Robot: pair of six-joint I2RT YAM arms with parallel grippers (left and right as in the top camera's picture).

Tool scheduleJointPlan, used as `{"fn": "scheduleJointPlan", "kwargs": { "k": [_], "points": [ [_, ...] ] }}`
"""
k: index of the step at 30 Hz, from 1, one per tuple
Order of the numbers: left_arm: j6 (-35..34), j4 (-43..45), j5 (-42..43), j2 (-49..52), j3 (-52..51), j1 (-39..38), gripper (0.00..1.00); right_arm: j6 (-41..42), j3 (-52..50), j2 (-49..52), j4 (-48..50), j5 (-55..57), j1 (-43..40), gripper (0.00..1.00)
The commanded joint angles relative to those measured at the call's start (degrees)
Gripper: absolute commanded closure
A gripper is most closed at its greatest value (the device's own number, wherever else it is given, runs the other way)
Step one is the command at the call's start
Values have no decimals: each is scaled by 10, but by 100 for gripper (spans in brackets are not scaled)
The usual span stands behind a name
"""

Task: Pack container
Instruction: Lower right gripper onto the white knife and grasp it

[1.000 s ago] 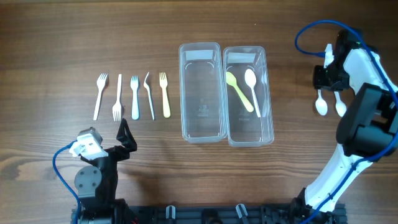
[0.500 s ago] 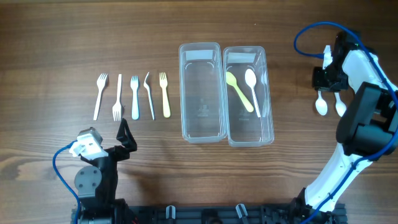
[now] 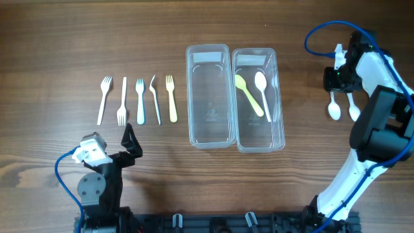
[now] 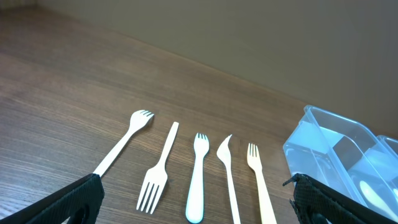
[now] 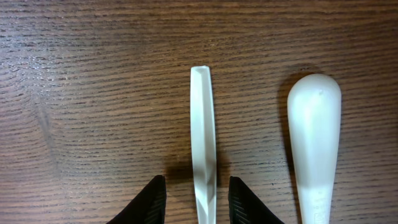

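Right gripper (image 5: 198, 200), jaws part-open and straddling the white spoon (image 5: 203, 124) handle to pinch it across its width, hovers over the bench (image 5: 93, 93) at 3 o'clock of the spoon-holding container (image 3: 281, 103); nothing held yet.

no readable text, labels or numbers anywhere.
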Motion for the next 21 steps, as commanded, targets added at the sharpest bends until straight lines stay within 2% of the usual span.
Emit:
{"fn": "scheduleJointPlan", "kwargs": {
  "k": [1, 7, 12, 14, 16, 21],
  "points": [
    [14, 2, 9, -3, -4, -3, 0, -9, -7, 15, -1, -12, -1, 67],
    [14, 2, 9, -3, -4, -3, 0, -9, -26, 15, -8, -11, -5, 68],
    [14, 2, 9, -3, -4, -3, 0, -10, -69, 15, 22, -7, -5, 69],
    [14, 2, 9, -3, -4, -3, 0, -8, -70, 15, 24, -7, -5, 74],
    [14, 2, 9, -3, -4, -3, 0, -8, -70, 14, 24, -7, -5, 95],
    [14, 2, 9, -3, -4, -3, 0, -3, -54, 13, 21, -7, -5, 96]
  ]
}}
